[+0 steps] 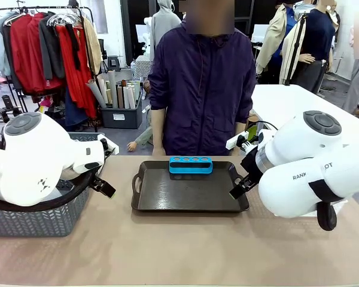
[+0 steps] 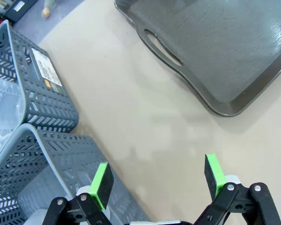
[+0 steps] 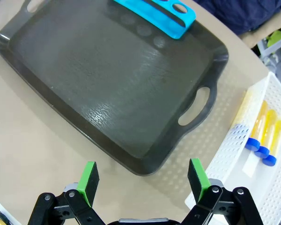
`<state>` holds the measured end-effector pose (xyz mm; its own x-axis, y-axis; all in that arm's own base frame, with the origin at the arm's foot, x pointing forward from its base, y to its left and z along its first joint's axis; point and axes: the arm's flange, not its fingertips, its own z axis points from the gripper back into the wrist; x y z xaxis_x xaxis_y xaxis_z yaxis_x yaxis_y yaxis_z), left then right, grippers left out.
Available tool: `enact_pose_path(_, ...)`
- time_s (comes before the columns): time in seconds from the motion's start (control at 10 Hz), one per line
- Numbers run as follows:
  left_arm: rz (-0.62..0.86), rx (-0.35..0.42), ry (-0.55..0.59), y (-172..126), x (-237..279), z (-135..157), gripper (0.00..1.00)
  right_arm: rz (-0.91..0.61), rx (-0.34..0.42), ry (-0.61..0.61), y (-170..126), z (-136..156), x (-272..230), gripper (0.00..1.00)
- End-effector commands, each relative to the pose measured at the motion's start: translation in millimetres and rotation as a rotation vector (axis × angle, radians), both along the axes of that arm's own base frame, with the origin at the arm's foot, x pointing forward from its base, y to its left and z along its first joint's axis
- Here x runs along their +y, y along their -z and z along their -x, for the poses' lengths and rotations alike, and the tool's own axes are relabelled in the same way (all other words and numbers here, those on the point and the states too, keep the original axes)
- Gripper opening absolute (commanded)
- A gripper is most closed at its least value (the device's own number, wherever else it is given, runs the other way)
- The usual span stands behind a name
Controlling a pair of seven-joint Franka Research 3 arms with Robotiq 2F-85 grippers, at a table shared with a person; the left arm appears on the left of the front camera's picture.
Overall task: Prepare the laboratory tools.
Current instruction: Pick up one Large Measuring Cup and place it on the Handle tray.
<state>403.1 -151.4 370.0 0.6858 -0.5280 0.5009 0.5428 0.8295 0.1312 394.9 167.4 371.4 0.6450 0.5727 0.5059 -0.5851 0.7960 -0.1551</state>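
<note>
Both white arms crowd the foreground of the front view, the left arm over a grey woven basket and the right arm at the other side of the tan table. A person in a dark purple jacket stands at the far edge. A dark handled tray lies mid-table between the arms. The left gripper hangs over bare table between the tray and two grey baskets, its jaws wide apart and holding nothing. The farther basket holds a clear-walled vessel, cut off by the picture's edge. The right gripper hovers above the tray's near corner, jaws likewise spread and empty. Beside that corner sits a white mesh basket. A small blue rack, its four holes empty, stands on the tray's far side. Amber tubes lie in the mesh basket; three blue caps can be counted
</note>
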Motion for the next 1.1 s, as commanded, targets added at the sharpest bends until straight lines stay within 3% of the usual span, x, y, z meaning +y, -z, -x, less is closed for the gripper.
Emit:
enact_pose_path(0.0, 0.0, 0.0, 0.0, 0, 0, 0, 1.0, -0.03, 0.022, -0.018, -4, 5, 9, 1.0)
enact_pose_path(0.4, -0.013, -0.083, 0.139, -14, -10, 26, 1.0, -0.054, 0.081, -0.091, -27, 16, 32, 1.0)
enact_pose_path(0.7, -0.005, -0.188, 0.269, -51, 21, 59, 1.0, -0.042, 0.096, -0.139, -65, 18, 44, 1.0)
enact_pose_path(0.9, -0.025, -0.25, 0.305, -66, 39, 73, 1.0, -0.065, 0.104, -0.157, -87, 10, 38, 1.0)
enact_pose_path(1.0, -0.027, -0.24, 0.287, -69, 45, 76, 1.0, -0.069, 0.091, -0.156, -92, 9, 35, 1.0)
